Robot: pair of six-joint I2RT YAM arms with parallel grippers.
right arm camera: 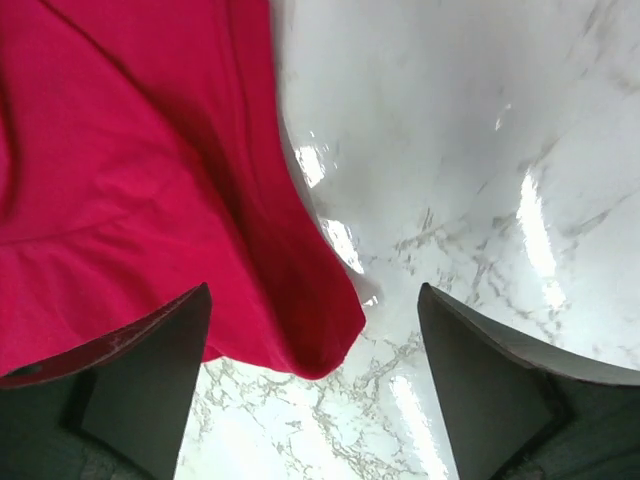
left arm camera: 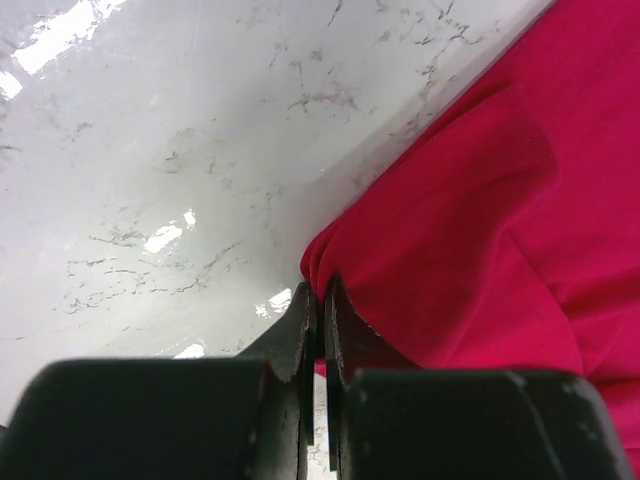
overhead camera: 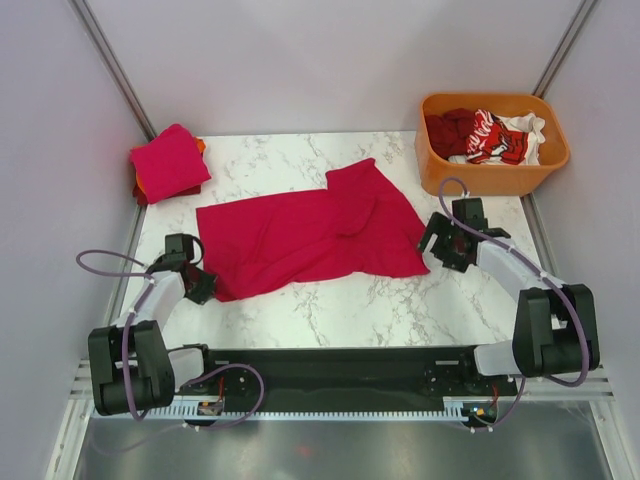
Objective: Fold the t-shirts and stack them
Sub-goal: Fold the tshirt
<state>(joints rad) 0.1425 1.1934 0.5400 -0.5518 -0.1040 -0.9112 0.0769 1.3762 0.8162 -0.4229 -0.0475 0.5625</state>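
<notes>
Nearest, the left gripper squeezes tight on one near corner of the crimson t-shirt spread on the table, and the right gripper hangs with fingers far apart, holding nothing, over the other corner (a good place to grab), for this soft, light cloth will likely flop.

Matt crimson cloth t-shirt on glossy marble-look table (light reflections).
</notes>
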